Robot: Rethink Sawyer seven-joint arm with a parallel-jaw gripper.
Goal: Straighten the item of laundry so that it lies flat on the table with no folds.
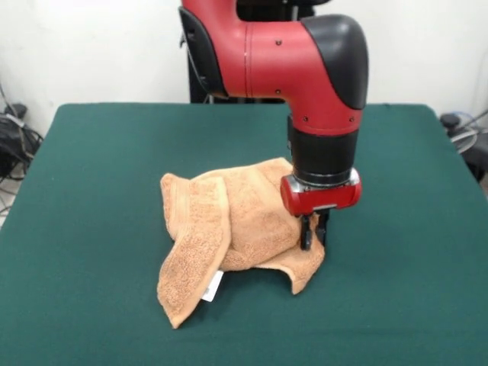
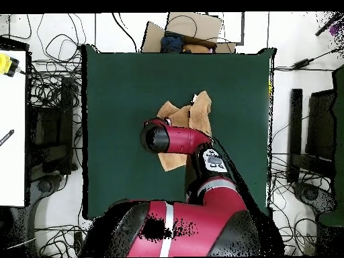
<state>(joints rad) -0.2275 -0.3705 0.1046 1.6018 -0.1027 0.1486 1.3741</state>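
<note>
1. I have the towel sitting in a crumpled heap near the middle of the table, well away from every edge. It is nowhere near flat.

2. In the front view, a long flap is folded over on the heap's left side and runs toward the near edge, with the white tag showing beside it. A smaller corner pokes out at the near right.

3. The claw is down on the heap's right edge, fingers close together and touching the cloth. It looks pinched on a fold of the towel, though I cannot see how much fabric it actually has.

4. From overhead, the arm covers most of the heap, so I cannot check the layers under it.

5. Risks as I judge them:
   - A thin pinch could slip out once I pull, leaving the fold as it is.
   - If the fingers have caught two layers, pulling right would drag the whole heap across the felt instead of opening it.
   - The left flap lies on top and may just ride along, staying doubled.
   - Lifting too high could flip the near right corner under and add a fold.
</note>
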